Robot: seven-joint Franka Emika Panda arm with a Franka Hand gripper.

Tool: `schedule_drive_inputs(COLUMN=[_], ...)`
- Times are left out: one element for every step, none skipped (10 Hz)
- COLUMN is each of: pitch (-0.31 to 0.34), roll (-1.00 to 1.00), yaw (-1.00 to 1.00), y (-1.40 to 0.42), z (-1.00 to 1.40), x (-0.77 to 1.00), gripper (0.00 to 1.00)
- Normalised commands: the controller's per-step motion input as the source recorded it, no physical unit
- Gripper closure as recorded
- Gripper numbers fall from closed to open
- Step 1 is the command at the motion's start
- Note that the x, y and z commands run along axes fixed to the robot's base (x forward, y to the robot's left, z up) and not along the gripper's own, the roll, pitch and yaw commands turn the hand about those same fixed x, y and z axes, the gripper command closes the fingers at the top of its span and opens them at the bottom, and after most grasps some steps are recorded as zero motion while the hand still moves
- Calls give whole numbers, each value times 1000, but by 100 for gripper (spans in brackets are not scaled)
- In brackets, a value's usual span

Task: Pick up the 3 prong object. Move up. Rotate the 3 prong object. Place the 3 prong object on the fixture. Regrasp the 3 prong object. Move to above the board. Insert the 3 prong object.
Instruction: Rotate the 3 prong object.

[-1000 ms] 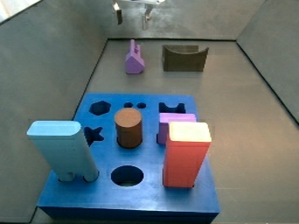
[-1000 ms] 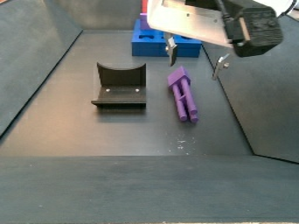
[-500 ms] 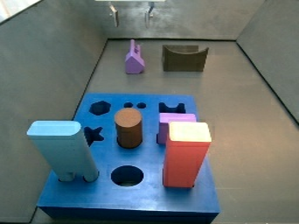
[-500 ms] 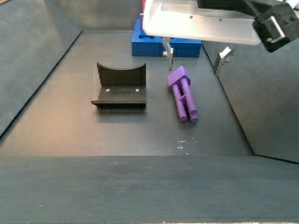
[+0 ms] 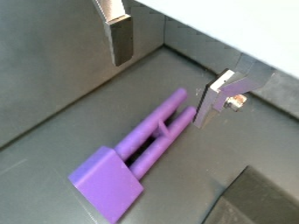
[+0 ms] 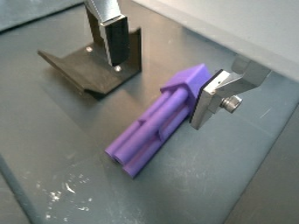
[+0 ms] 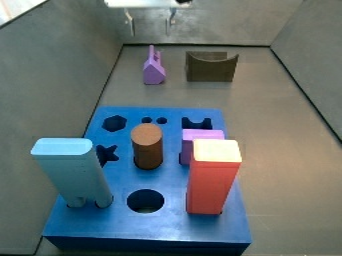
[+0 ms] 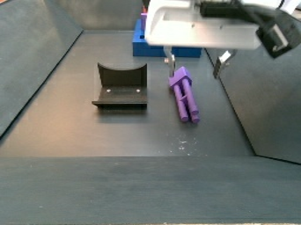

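In a side view the fixture (image 8: 119,85) sits on the dark floor at the left, its notch facing up. Just right of it the 2 prong object (image 8: 184,93) lies flat on the floor, apart from the fixture. The gripper (image 8: 195,60) hangs above the peg's far end, fingers (image 8: 220,63) spread wide with nothing between them; in a wrist view the peg (image 6: 160,119) lies below the gap, untouched by the fingers (image 6: 114,42). Behind the gripper shows the blue board (image 8: 146,44), which carries a red block (image 7: 213,175) and a brown cylinder (image 7: 146,149) in a side view
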Motion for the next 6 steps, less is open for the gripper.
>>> schedule_drive_inputs(pitch=[-27, -27, -25, -23, -15, -15], roll=[17, 22, 27, 32, 37, 42], yaw=[-33, -29, -26, -24, -24, -24], y=[10, 15, 20, 24, 27, 25], z=[-1000, -1000, -1000, -1000, -893, -762], x=[18, 23, 30, 39, 41, 40], gripper=[0, 0, 0, 0, 0, 0])
